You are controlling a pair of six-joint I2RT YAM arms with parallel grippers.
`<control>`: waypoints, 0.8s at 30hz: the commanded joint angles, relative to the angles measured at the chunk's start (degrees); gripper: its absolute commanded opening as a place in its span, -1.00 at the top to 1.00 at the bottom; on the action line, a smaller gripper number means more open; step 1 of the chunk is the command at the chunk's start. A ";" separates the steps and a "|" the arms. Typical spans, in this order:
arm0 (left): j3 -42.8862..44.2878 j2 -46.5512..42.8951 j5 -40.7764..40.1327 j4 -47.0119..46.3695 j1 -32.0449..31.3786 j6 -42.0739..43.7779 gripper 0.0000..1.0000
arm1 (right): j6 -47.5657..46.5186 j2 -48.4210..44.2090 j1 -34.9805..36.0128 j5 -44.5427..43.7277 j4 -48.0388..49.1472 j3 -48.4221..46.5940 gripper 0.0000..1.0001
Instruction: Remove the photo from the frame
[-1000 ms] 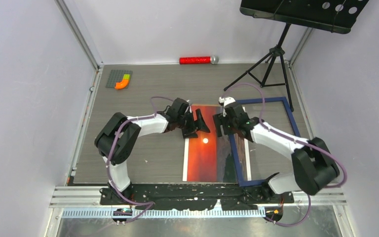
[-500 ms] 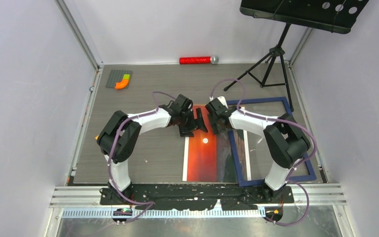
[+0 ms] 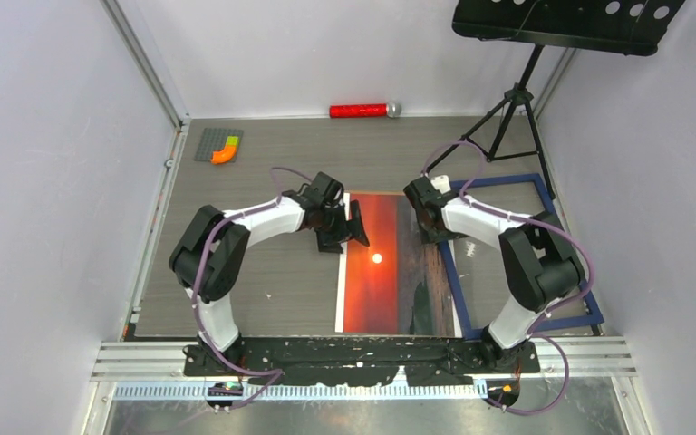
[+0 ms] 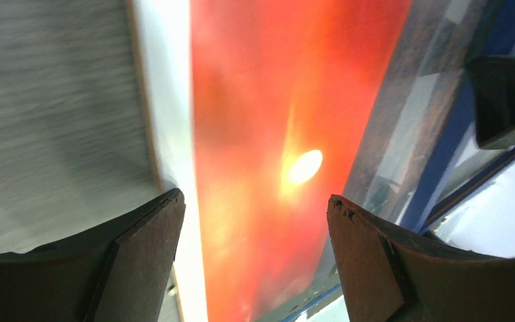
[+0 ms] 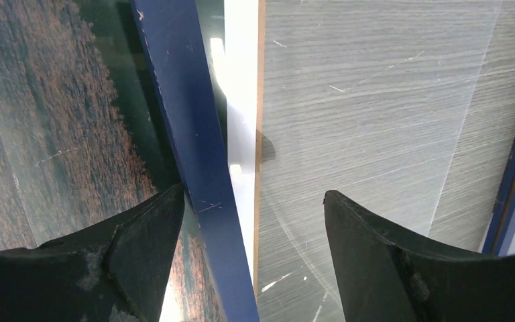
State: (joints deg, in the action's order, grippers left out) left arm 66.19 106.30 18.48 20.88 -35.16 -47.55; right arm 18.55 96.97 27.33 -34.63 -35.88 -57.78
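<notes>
Top external: our left tool (image 4: pixel 255 199) and right tool (image 5: pixel 253 194) gape empty; we should pin the photo (image 3: pixel 385 272), then drag the frame (image 5: pixel 194 134) toward the surface's (image 3: pixel 263 181) right edge.

photo (image 3: pixel 381 272) flat on table (image 3: pixel 272 163) | frame (image 5: pixel 191 134) to its right, left rail overlapping photo's edge

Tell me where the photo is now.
Top view: the photo lies flat near-centre on the table, its right edge under the left rail of the frame.
</notes>
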 commanded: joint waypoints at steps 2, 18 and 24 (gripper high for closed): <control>-6.00 -7.04 -15.80 16.36 1.95 5.84 -0.74 | -3.60 -4.44 -1.44 8.98 2.83 3.32 -0.62; -13.81 -7.42 5.68 -6.24 -1.24 -1.81 -0.81 | -3.86 -4.68 -1.46 19.01 5.17 6.24 -0.60; -11.57 -11.20 -11.25 3.73 -3.64 -3.84 -0.81 | -5.52 -6.20 -1.47 19.46 6.49 5.70 -0.59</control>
State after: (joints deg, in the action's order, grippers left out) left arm 54.06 96.47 18.20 19.27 -37.30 -49.69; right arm 14.59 92.14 25.65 -18.37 -29.82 -53.01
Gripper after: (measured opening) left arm 0.904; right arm 0.799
